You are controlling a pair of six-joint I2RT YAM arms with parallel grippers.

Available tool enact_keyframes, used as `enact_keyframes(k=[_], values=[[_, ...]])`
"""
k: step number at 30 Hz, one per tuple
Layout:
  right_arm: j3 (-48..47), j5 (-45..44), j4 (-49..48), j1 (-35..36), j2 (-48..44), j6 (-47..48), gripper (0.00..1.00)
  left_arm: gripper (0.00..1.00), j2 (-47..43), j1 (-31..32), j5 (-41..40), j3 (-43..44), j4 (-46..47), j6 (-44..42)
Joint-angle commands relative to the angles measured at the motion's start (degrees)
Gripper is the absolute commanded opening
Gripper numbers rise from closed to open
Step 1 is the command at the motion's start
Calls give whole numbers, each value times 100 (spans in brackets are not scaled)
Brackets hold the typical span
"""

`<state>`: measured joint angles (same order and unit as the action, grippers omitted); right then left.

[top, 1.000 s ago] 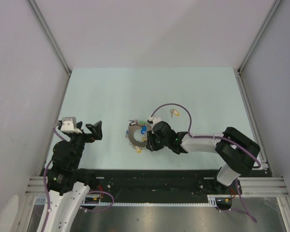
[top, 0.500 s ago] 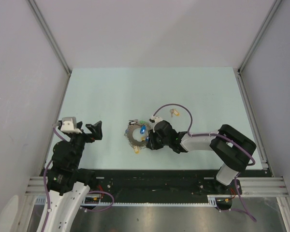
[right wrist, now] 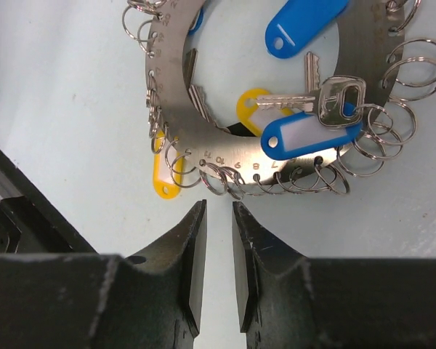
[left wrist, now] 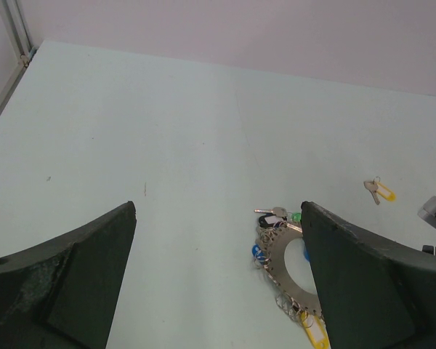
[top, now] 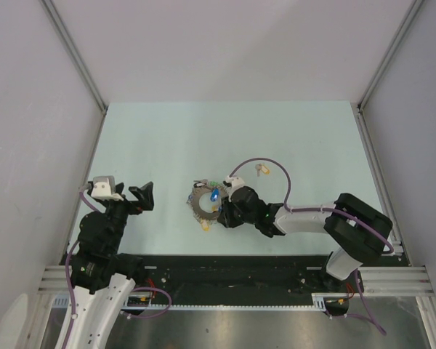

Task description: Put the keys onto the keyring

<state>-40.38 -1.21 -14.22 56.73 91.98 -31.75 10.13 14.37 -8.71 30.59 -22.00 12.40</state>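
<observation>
Keyring (top: pixel 203 203), loose key (top: pixel 261 170) on table (top: pixel 160 138)
</observation>
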Motion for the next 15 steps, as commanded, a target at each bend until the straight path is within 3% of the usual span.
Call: enact_keyframes(k=[1,15], values=[[135,-467,-336,57,-155,-59,25,100,50,-48,106,132,73,-142],[171,-406,-775,154,285,-183,24,100,15,-40,124,140,73,-142]])
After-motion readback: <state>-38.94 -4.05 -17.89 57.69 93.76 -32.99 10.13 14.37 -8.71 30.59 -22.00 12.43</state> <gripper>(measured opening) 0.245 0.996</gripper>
